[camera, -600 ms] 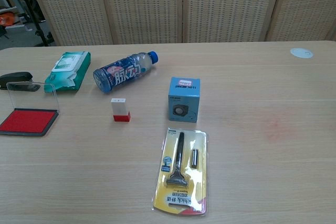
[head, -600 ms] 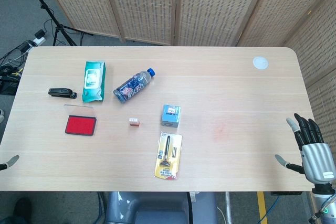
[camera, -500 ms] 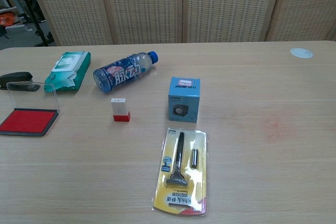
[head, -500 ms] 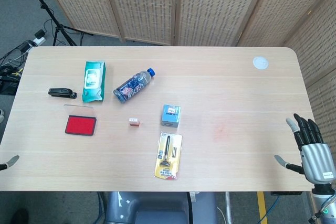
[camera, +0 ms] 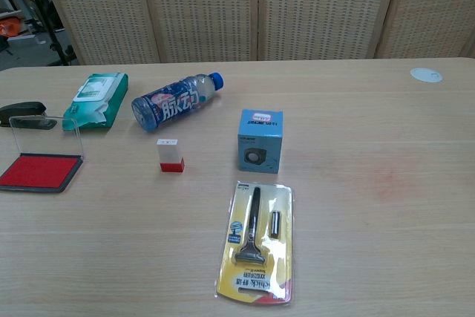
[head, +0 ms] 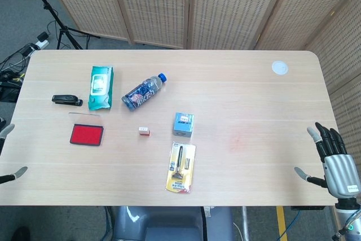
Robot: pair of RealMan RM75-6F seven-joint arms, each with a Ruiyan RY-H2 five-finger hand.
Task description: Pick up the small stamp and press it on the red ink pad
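Observation:
The small stamp, white with a red base, stands upright near the middle of the table. The red ink pad lies open to its left, clear lid raised behind it. My right hand hovers off the table's right edge, fingers spread and empty, far from the stamp. Only fingertips of my left hand show at the left border of the head view, apart and holding nothing. Neither hand shows in the chest view.
Also on the table: a water bottle, a green wipes pack, a black stapler, a blue box, a packaged razor and a white disc at the far right corner.
A second fingertip of my left hand has come into the head view at the left edge, higher up. The right hand and the objects are unchanged.

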